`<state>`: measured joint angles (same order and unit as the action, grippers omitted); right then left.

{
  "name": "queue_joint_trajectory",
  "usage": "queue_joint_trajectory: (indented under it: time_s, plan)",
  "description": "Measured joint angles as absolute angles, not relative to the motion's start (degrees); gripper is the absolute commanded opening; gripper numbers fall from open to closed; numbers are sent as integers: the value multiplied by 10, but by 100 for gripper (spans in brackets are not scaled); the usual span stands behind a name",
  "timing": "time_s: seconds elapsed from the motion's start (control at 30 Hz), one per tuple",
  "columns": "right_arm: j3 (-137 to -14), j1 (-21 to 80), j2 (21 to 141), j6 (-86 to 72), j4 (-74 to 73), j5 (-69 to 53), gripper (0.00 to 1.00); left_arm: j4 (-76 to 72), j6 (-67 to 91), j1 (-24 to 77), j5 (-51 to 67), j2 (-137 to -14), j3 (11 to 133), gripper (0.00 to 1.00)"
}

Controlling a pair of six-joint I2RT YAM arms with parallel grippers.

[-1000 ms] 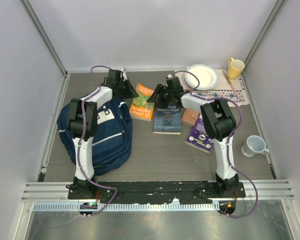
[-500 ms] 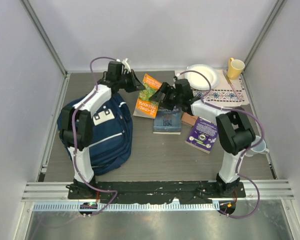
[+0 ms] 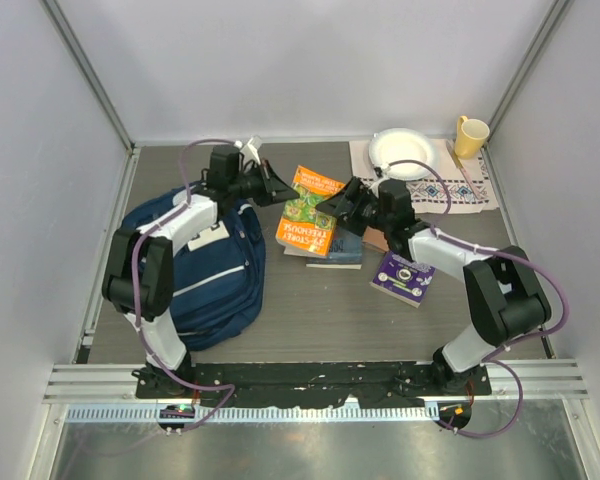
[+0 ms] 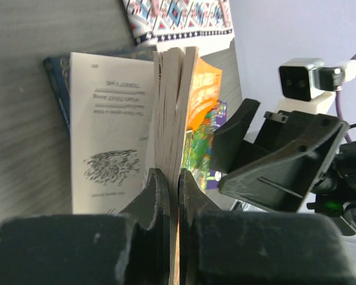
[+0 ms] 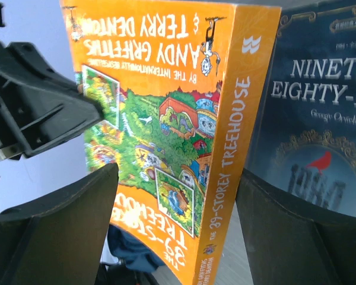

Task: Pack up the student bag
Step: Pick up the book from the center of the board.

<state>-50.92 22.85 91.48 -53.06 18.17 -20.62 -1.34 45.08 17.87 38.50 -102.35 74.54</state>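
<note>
Book now upright — right end effector wider

The bag lies at the left of the counter. Just right of it, the Treehouse book stands tilted, raised between the left gripper, clamped on its edge, and the right gripper, whose fingers straddle it. The Orwell book lies flat beneath it. A third book lies further right. At the back right a plate rests on a cloth, with a mug at the corner.
</note>
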Motion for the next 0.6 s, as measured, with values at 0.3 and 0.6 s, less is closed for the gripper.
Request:
queue_joint_trajectory:
  time_s: [0.3, 0.6]
  plan:
    - [-423, 219, 902, -579, 280, -249, 83, -206, 564, 197, 421, -1027, 632, 0]
    - [-412, 224, 900, -602, 352, -263, 58, -337, 624, 214, 451, -1034, 615, 0]
